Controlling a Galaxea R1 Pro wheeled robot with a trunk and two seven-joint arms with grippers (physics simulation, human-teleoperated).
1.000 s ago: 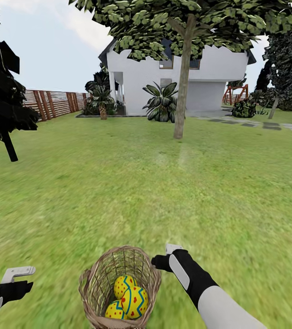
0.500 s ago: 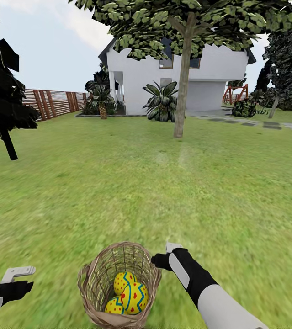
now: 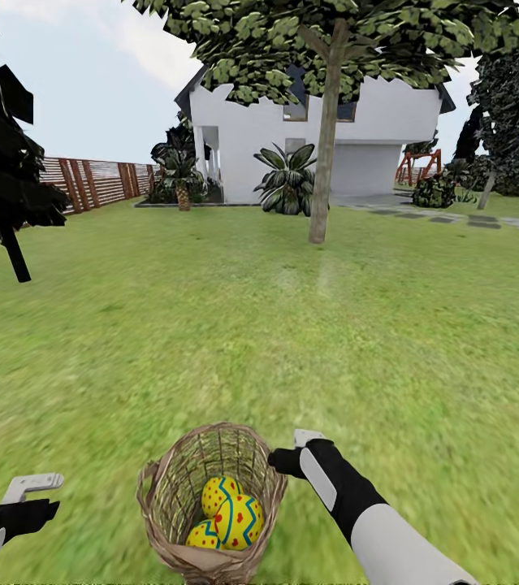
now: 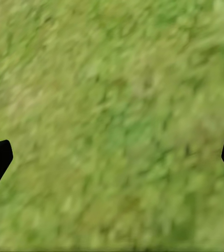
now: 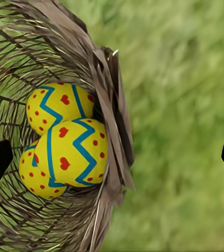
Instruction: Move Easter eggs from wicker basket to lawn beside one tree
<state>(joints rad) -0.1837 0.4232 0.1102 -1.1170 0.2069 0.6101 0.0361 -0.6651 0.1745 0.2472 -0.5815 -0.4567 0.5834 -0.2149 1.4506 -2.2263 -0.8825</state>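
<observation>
Item: wicker basket (image 3: 210,500), three Easter eggs (image 3: 228,514) inside, bottom centre of frame.

Since a second ago I see the basket sit slightly higher in frame; the tree (image 3: 324,154), upper centre, remains far off. My right hand (image 3: 293,452) hangs released beside the rim; my left hand (image 3: 30,487), lower left, released over lawn (image 3: 210,325). No egg removed yet.

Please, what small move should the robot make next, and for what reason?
Probably move the right end effector over the wicker basket rim and down toward the Easter eggs. All three eggs still lie inside, and this end effector sits open right beside the rim, holding nothing. The tree stands far ahead across the lawn.
</observation>
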